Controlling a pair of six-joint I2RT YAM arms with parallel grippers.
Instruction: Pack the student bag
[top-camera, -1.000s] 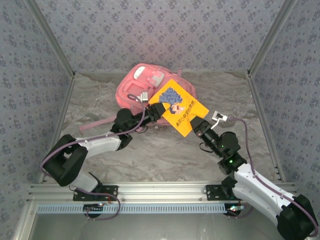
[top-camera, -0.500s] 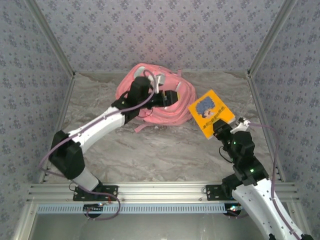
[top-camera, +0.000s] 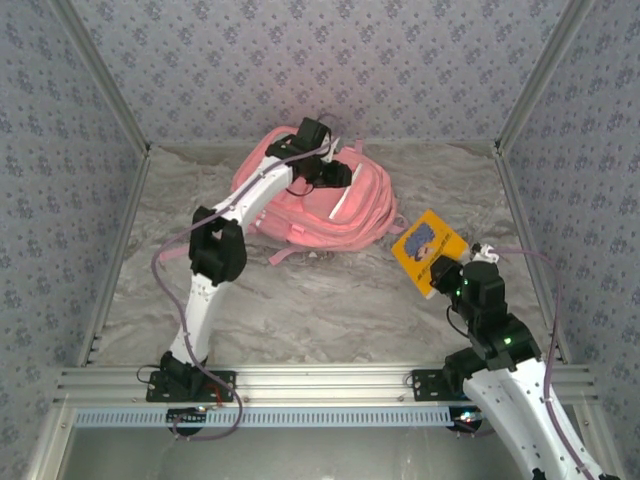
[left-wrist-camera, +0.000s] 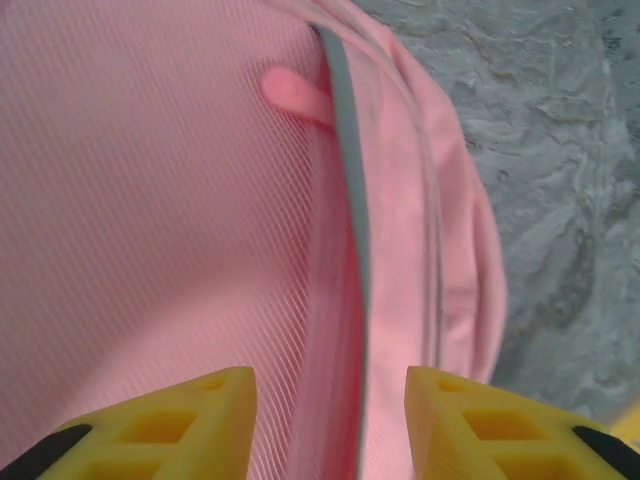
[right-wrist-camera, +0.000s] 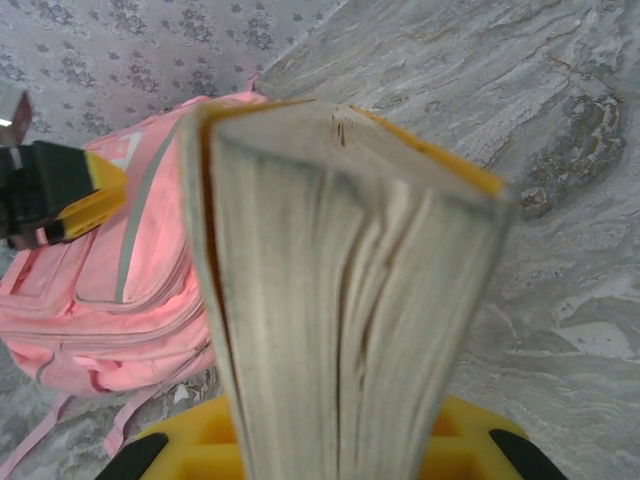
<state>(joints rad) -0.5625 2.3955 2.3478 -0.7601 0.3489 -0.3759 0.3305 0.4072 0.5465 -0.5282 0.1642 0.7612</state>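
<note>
The pink student bag (top-camera: 300, 205) lies at the back middle of the table, with its straps trailing toward the front. My left gripper (top-camera: 338, 175) hovers over the bag's far upper part. Seen from the left wrist, the left gripper (left-wrist-camera: 328, 400) is open, and the bag's pink fabric (left-wrist-camera: 150, 200) and grey trim run below the gap. A thick book with an orange-yellow cover (top-camera: 428, 250) is held up to the right of the bag, with my right gripper (top-camera: 447, 275) shut on its lower edge. In the right wrist view the book's page edge (right-wrist-camera: 340, 300) rises from between the right gripper (right-wrist-camera: 335, 455).
Patterned walls close off the back and both sides. Bare marble tabletop (top-camera: 320, 310) lies in front of the bag, between the two arms. The bag (right-wrist-camera: 90, 290) and my left gripper's yellow fingertip (right-wrist-camera: 95, 195) show beyond the book in the right wrist view.
My left arm has stretched from the bag's front edge to its far top, and its jaws have parted. The right gripper has carried the book from over the bag to the right and lower.
</note>
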